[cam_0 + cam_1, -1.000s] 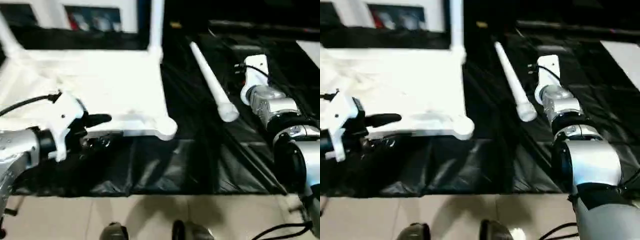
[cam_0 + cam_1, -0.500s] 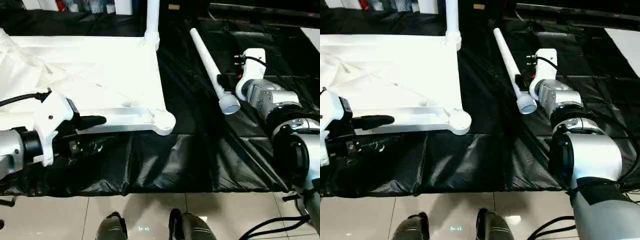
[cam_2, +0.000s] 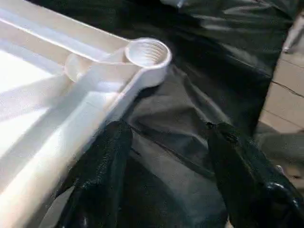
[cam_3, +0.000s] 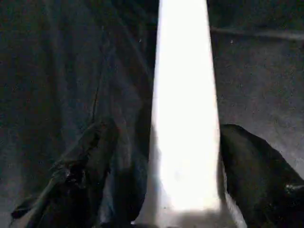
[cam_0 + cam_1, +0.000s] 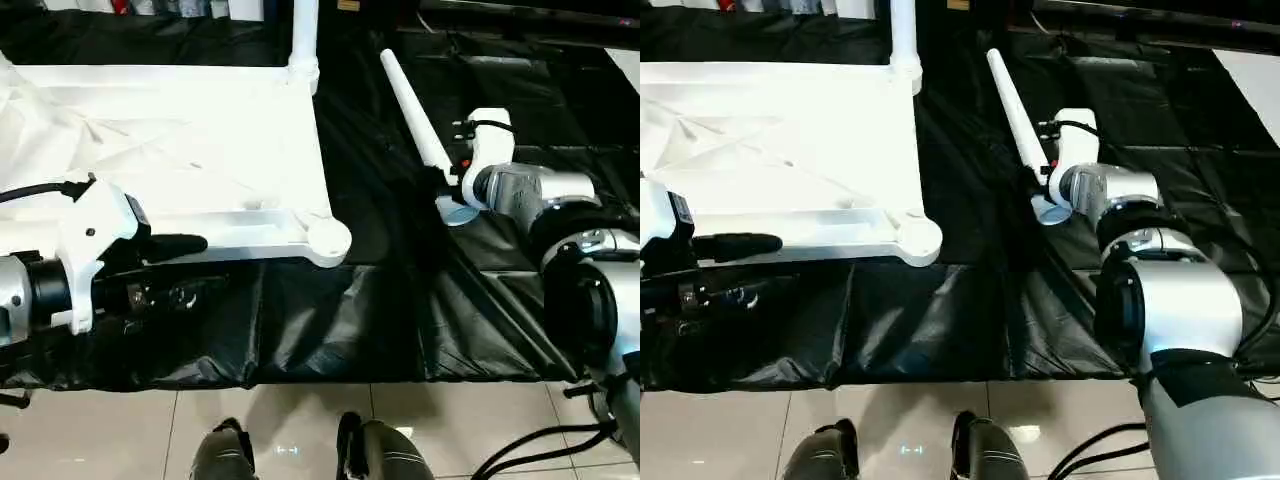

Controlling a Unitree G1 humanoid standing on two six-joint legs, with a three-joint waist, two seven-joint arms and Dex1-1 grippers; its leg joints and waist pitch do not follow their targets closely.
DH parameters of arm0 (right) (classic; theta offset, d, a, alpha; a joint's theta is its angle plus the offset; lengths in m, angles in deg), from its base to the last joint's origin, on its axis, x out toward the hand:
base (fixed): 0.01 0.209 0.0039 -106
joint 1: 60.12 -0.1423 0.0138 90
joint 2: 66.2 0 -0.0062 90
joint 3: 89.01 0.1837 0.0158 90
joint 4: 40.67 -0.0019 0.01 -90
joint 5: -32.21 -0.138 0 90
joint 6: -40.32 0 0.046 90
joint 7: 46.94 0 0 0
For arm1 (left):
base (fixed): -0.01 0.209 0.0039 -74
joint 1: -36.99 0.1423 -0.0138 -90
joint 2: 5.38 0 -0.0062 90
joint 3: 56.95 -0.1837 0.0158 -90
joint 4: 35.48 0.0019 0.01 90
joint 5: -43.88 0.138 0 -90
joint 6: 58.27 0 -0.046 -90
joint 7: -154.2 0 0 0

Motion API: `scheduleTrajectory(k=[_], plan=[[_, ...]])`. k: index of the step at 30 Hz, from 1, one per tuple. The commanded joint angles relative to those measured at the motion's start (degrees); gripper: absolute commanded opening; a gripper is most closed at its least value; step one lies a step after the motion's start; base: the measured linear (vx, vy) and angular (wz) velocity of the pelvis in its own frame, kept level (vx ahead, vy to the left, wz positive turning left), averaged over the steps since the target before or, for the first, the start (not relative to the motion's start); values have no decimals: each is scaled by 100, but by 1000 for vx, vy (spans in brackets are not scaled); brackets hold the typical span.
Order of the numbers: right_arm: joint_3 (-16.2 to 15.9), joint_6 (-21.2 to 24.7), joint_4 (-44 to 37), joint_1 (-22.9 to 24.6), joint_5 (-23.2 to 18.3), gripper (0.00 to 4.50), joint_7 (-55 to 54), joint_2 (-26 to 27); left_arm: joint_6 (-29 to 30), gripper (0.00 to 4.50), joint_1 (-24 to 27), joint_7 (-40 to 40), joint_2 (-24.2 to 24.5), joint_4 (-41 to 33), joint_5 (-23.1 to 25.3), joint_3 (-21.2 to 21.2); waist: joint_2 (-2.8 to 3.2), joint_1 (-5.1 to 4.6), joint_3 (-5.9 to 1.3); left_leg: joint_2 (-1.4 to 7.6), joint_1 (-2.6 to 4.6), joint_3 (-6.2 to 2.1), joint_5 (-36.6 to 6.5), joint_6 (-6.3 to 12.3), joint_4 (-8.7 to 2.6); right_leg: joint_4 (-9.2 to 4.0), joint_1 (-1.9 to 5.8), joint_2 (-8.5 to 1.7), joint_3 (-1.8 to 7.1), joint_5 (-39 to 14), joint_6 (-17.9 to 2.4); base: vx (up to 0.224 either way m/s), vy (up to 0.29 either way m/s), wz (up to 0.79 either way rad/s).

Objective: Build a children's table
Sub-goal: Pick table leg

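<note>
One leg (image 5: pixel 303 40) seated at tabletop (image 5: pixel 200 140) 12 o'clock corner. Near socket (image 3: pixel 147 52) empty. My right end effector (image 4: pixel 185 156) straddles loose leg (image 5: pixel 420 135) at 3 o'clock, unclamped; left end effector (image 3: pixel 164 156) apart at the rim.

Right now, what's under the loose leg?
The leg lies on black sheeting. The right gripper straddles its wide end, fingers open. Whatever is beneath the sheeting is covered.
</note>
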Motion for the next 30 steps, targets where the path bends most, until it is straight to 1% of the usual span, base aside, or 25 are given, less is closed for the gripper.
scheduleTrajectory(k=[1, 2, 4, 6, 8, 9, 12, 14, 15, 16, 17, 18, 19, 20, 21, 22, 23, 24, 25, 26, 27, 28, 29, 30], plan=[[-121, 231, 133, 83, 163, 317, 98, -63, 73, 292, 93, -150, 127, -167, -126, 131, 91, 25, -434, 60, 111, 48, -233, 294, -341, -235, 464, -239, 304, 20, -1813, 0, 0, 0], [-157, 236, 133, 88, 205, 307, 140, -72, 76, 292, 128, -203, 171, -175, -151, 152, 94, 32, -432, 57, 104, 46, -236, 289, -338, -232, 465, -243, 305, 12, -1812, 0, 0, 0], [-205, 247, 131, 106, 280, 294, 192, -89, 96, 292, 184, -262, 235, -206, -236, 186, 71, 32, -441, 62, 108, 47, -258, 271, -342, -237, 468, -252, 308, -90, -1771, 0, 0, 0], [-213, 262, 128, 131, 321, 273, 179, -99, 114, 292, 199, -270, 257, -233, -307, 206, 78, 36, -438, 66, 112, 48, -283, 249, -346, -244, 460, -251, 309, -131, -1762, 0, 0, 0], [-200, 284, 121, 155, 339, 256, 131, -108, 119, 292, 185, -238, 262, -245, -354, 205, 55, 38, -461, 60, 112, 51, -199, 231, -338, -225, 470, -243, 314, -15, -1759, 0, 0, 0], [-182, 293, 119, 167, 332, 256, 97, -111, 112, 292, 173, -216, 255, -245, -354, 202, 45, 41, -469, 57, 109, 52, -140, 243, -332, -215, 474, -240, 314, 71, -1758, 0, 0, 0], [-106, 283, 106, 206, 285, 228, 10, -113, 97, 292, 141, -153, 260, -223, -370, 204, 16, 47, -499, 54, 104, 56, -88, 260, -324, -204, 488, -241, 313, 98, -1730, 0, 0, 0], [6, 191, 95, 240, 195, 211, -80, -106, 52, 292, 137, -138, 260, -184, -359, 187, 19, 54, -513, 56, 108, 58, -42, 263, -318, -194, 481, -241, 313, 154, -1721, 0, 0, 0], [89, 154, 90, 254, 126, 211, -153, -109, 25, 292, 140, -130, 269, -170, -349, 189, 19, 59, -540, 52, 111, 60, -20, 252, -310, -186, 489, -240, 311, 193, -1726, 0, 0, 0], [148, 122, 87, 273, 79, 203, -190, -111, -11, 292, 134, -120, 267, -145, -329, 168, 8, 70, -584, 52, 115, 58, 5, 250, -302, -171, 509, -239, 306, 242, -1731, 0, 0, 0], [237, 105, 84, 307, 33, 196, -234, -115, -67, 292, 113, -98, 266, -108, -312, 144, 23, 82, -605, 52, 117, 57, 17, 246, -295, -162, 508, -235, 302, 286, -1740, 0, 0, 0], [271, 100, 83, 325, 24, 196, -254, -113, -99, 292, 95, -82, 258, -81, -300, 118, 22, 84, -624, 49, 118, 60, 23, 247, -288, -158, 511, -231, 301, 321, -1751, 0, 0, 0], [334, 59, 78, 364, -18, 192, -278, -111, -136, 292, 39, -58, 225, -34, -299, 87, 13, 95, -657, 49, 110, 60, 51, 245, -275, -144, 519, -232, 298, 384, -1768, 0, 0, 0], [395, 43, 75, 389, -67, 192, -310, -112, -151, 292, -5, -37, 197, -4, -306, 71, 17, 99, -670, 48, 110, 63, 32, 240, -272, -143, 521, -229, 299, 391, -1774, 0, 0, 0], [439, 10, 70, 413, -105, 192, -322, -114, -174, 292, -54, -13, 169, 26, -307, 46, 34, 109, -701, 46, 115, 59, 32, 226, -263, -133, 531, -231, 298, 397, -1789, 0, 0, 0], [471, -21, 66, 435, -131, 191, -334, -114, -204, 292, -100, 10, 140, 62, -291, 2, 24, 120, -708, 46, 107, 66, -65, 184, -257, -137, 525, -231, 299, 351, -1804, 0, 0, 0], [489, -79, 63, 456, -143, 190, -339, -110, -253, 292, -156, 33, 98, 122, -250, -81, 8, 123, -748, 49, 107, 62, -93, 168, -249, -126, 549, -236, 297, 325, -1806, 0, 0, 0], [582, -178, 54, 458, -222, 190, -385, -109, -280, 292, -248, 90, 3, 198, -243, -159, 16, 140, -801, 52, 99, 53, -119, 126, -233, -104, 569, -252, 294, 269, -1799, 0, 0, 0], [782, -426, 23, 434, -401, 189, -473, -121, -323, 292, -421, 202, -209, 342, -239, -308, 27, 151, -878, 58, 117, 53, -159, 77, -213, -91, 580, -261, 292, 223, -1797, 0, 0, 0], [782, -426, 23, 434, -401, 189, -473, -121, -323, 292, -421, 202, -209, 342, -239, -308, 17, 152, -867, 52, 121, 64, -203, 57, -218, -105, 560, -263, 294, 191, -1775, 0, 0, 0], [782, -426, 23, 434, -401, 189, -473, -121, -323, 292, -421, 202, -209, 342, -239, -308, 24, 157, -870, 46, 107, 56, -238, 46, -210, -98, 561, -264, 295, 172, -1777, 0, 0, 0], [903, -685, -16, 398, -511, 189, -456, -136, -410, 292, -618, 332, -455, 544, -153, -540, 38, 157, -988, 50, 109, 42, -265, 4, -185, -75, 606, -275, 281, 99, -1739, 0, 0, 0], [927, -820, -36, 385, -529, 189, -403, -136, -475, 292, -726, 398, -580, 672, -71, -692, 45, 161, -1001, 49, 128, 48, -265, -10, -170, -80, 580, -270, 280, 103, -1733, 0, 0, 0], [936, -857, -43, 382, -538, 189, -389, -133, -487, 292, -752, 423, -619, 706, -52, -729, 41, 156, -992, 40, 84, 41, -290, -8, -158, -76, 580, -266, 282, 94, -1728, 0, 0, 0]])
